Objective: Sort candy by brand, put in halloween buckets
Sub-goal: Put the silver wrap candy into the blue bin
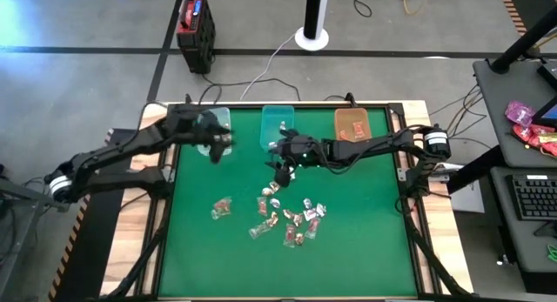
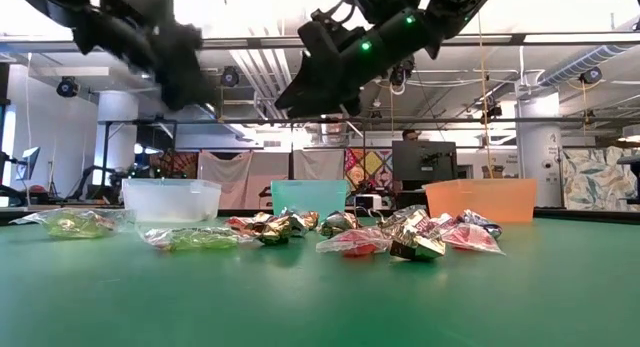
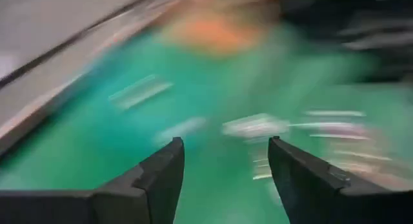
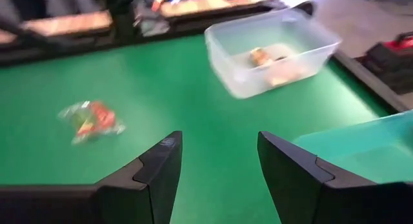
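Three bins stand in a row at the mat's far edge: a clear bin (image 1: 211, 121), a teal bin (image 1: 278, 126) and an orange bin (image 1: 352, 124). Several wrapped candies (image 1: 283, 217) lie loose mid-mat, and one candy (image 1: 222, 206) lies apart to their left. A few candies (image 4: 261, 56) rest inside the clear bin (image 4: 271, 53). My left gripper (image 1: 218, 145) hovers by the clear bin's near right corner, open and empty (image 3: 226, 143). My right gripper (image 1: 280, 167) hangs just in front of the teal bin, above the pile's far edge, open and empty (image 4: 219, 137).
A black frame (image 1: 418, 206) borders the green mat. In the low view both arms stand well above the candies (image 2: 400, 237). Bare mat lies along the near edge (image 1: 287, 276) and at the right side (image 1: 374, 215).
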`<state>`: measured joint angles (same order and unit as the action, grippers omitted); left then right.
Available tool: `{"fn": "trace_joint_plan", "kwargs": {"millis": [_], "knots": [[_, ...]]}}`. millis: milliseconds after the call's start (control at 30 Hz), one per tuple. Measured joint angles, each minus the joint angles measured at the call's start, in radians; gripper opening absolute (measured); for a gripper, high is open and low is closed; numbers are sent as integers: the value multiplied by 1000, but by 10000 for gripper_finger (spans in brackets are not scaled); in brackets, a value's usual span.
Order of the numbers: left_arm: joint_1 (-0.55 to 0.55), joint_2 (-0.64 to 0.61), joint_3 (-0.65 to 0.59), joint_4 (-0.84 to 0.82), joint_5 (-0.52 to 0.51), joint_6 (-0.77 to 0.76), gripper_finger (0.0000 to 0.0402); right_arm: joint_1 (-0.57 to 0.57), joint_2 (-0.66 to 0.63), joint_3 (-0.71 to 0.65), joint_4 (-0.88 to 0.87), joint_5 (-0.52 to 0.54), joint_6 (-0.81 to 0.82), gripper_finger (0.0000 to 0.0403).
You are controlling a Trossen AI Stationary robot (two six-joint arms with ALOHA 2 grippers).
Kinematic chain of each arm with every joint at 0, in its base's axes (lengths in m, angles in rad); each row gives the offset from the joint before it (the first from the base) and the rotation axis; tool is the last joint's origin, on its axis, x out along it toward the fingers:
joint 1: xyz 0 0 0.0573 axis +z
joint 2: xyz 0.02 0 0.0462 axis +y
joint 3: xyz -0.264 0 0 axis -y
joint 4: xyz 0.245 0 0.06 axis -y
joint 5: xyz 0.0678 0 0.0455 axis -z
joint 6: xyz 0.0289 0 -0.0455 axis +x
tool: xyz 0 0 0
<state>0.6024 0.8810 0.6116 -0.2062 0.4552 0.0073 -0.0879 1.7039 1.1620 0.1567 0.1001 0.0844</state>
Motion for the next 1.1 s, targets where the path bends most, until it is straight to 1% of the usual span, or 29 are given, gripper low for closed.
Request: {"fn": "trace_joint_plan", "kwargs": {"millis": [33,67,100,133,167,300,333,400,467,533,633,767,800,867,967,1033,1100], "knots": [[-2,-25,-9,43,172,40,210,0,0,-2,-5,-21,-13,196],[-4,-50,-17,77,310,66,211,2,-1,-5,-12,-29,-26,196],[-7,-74,-24,105,397,75,211,5,-1,-7,-14,-29,-30,196],[-10,-98,-30,127,425,75,211,8,-1,-10,-14,-29,-33,196],[-14,-119,-36,145,411,64,210,9,-1,-11,-16,-29,-33,196],[-17,-174,-53,155,295,18,210,15,-3,-15,-41,-30,-39,196],[-19,-182,-54,156,274,-9,210,19,-5,-15,-74,-35,-44,196],[-25,-193,-62,160,231,-77,210,25,-15,-15,-196,-83,-55,196],[-44,-195,-80,155,222,-107,210,37,-17,-15,-321,-135,-51,196],[-84,-194,-110,172,229,-107,210,50,-14,-18,-461,-153,-38,196],[-160,-191,-169,262,206,-120,210,76,-8,-23,-584,-153,-31,196],[-299,-184,-248,470,197,-109,210,115,-15,-25,-631,-150,-11,196],[-327,-184,-260,525,176,-110,210,124,-23,-25,-633,-150,-4,196],[-380,-188,-279,605,96,-133,210,139,-36,-25,-631,-151,11,196],[-440,-185,-288,636,-12,-150,210,150,-60,-25,-660,-150,57,196],[-469,-179,-287,635,-44,-149,210,153,-76,-25,-695,-151,103,196],[-493,-170,-282,640,-48,-148,210,156,-95,-25,-755,-153,163,196]]}}
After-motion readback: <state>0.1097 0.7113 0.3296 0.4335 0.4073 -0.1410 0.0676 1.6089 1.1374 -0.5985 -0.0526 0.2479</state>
